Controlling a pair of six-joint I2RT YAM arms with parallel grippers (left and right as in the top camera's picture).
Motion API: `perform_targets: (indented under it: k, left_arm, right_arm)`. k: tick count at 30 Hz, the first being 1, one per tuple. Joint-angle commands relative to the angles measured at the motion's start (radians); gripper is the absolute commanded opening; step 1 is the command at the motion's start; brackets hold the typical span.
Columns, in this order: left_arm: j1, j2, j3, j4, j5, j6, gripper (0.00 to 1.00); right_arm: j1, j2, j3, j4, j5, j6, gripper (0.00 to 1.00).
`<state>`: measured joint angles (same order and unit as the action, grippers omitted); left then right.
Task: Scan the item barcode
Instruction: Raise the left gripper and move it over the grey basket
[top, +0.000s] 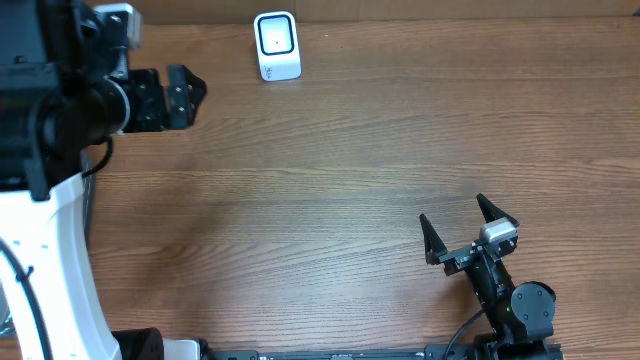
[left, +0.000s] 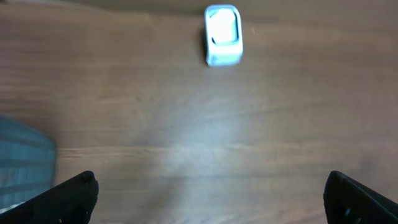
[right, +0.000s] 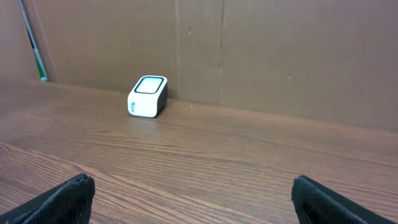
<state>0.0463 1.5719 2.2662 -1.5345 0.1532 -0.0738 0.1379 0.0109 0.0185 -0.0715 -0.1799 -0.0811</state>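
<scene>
**Scanner at the far edge, both grippers wide and empty**

A brown wood-grain table with a smooth, faintly glossy top filled the overhead view. Behind its far edge stood a wall of flat brown cardboard panels, with vertical seams between them. At the far left corner, a thin green and white rod leaned against this wall.

The left arm's bulky white and black housing took up the table's left edge. The left gripper was near the far left corner, pointing along the far edge. In the left wrist view its black fingers were spread wide with only bare wood between them. That view was blurred, and a grey-blue shape at its left side could not be made out.

The right gripper was close to the near edge, toward the right corner. Its two pointed black fingers were splayed wide and held nothing.

The small white barcode scanner was a rounded plastic block with a dark-framed window on its top face. It rested on the table just at the far edge, left of the middle, well apart from both grippers.
</scene>
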Motion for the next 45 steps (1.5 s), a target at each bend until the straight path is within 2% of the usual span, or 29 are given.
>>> perform_targets:
  k: [1, 5, 13, 20, 32, 38, 45]
  left_arm:
    - [0.030, -0.008, 0.104, -0.002, -0.083, -0.076, 1.00]
    - [0.085, -0.010, 0.177, 0.000, -0.083, -0.113, 1.00]
    - [0.188, -0.010, 0.259, 0.013, -0.083, -0.113, 1.00]
    - [0.305, -0.010, 0.264, 0.088, -0.083, -0.115, 1.00]
    - [0.563, -0.002, 0.263, 0.137, -0.086, -0.203, 1.00]
    - [0.651, 0.045, 0.262, 0.097, -0.227, -0.327, 0.99]
    - [0.669, 0.177, 0.262, 0.047, -0.270, -0.299, 1.00]
  right_arm:
    - [-0.002, -0.008, -0.011, 0.005, -0.005, 0.006, 1.00]
    - [-0.002, -0.008, -0.011, 0.005, -0.005, 0.006, 1.00]
    - [-0.002, -0.008, -0.011, 0.005, -0.005, 0.006, 1.00]
    - [-0.002, -0.008, -0.011, 0.005, -0.005, 0.006, 1.00]
    - [-0.002, -0.008, -0.011, 0.005, -0.005, 0.006, 1.00]
    - [-0.002, -0.008, -0.011, 0.005, -0.005, 0.006, 1.00]
    - [-0.002, -0.008, -0.011, 0.005, -0.005, 0.006, 1.00]
